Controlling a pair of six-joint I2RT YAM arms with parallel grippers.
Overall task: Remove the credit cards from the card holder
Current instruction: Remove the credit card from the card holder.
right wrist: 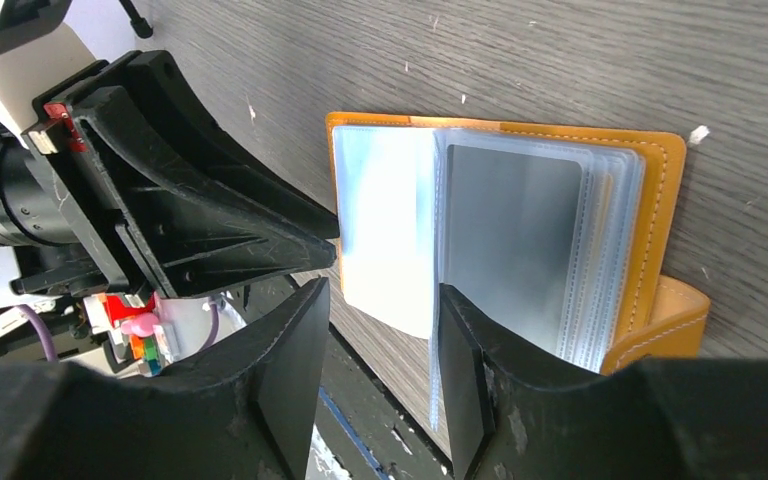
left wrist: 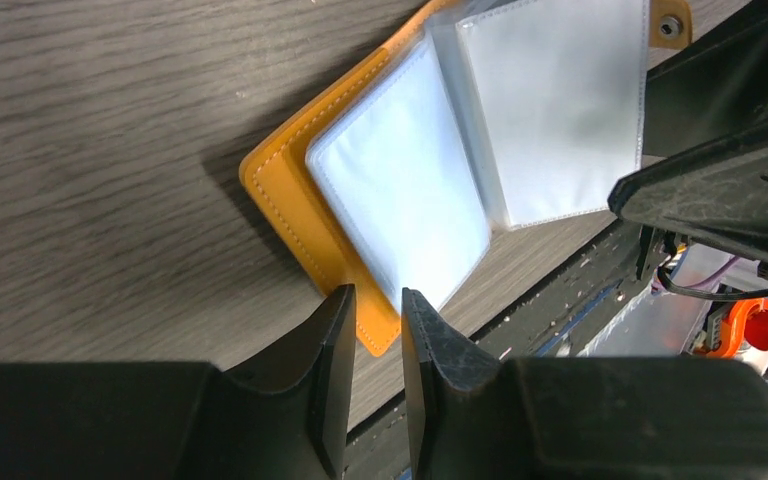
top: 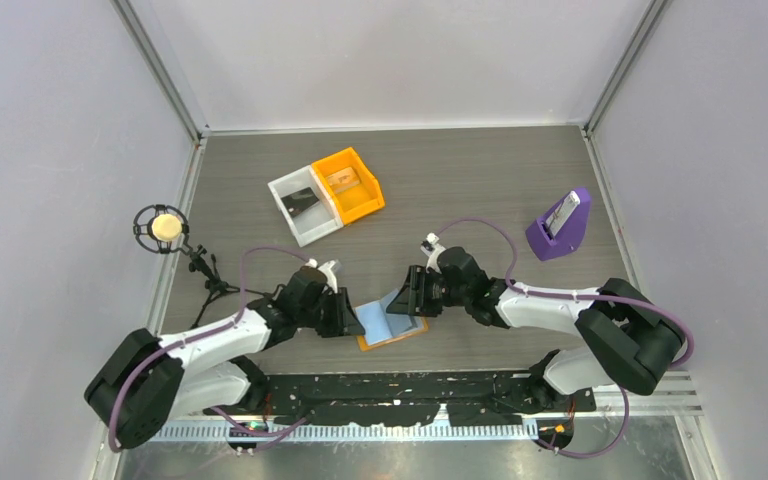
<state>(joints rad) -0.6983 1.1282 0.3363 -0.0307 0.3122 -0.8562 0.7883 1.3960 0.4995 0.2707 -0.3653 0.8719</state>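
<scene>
Left wrist | left claw (left wrist: 377, 297) narrow over card holder (left wrist: 278, 192) corner | right claw (right wrist: 382, 292) part-open astride clear sleeve (right wrist: 385, 215)

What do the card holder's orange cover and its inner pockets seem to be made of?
The card holder's cover looks like leather or imitation leather, matte, with stitching along its edge. The inner pockets look like clear, glossy soft plastic film: they reflect light and show welded seams.

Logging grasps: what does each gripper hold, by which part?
Left gripper straddles the flat orange card holder's near cover edge; whether it clamps is unclear. Right gripper is open around a clear plastic sleeve, gripping nothing.
</scene>
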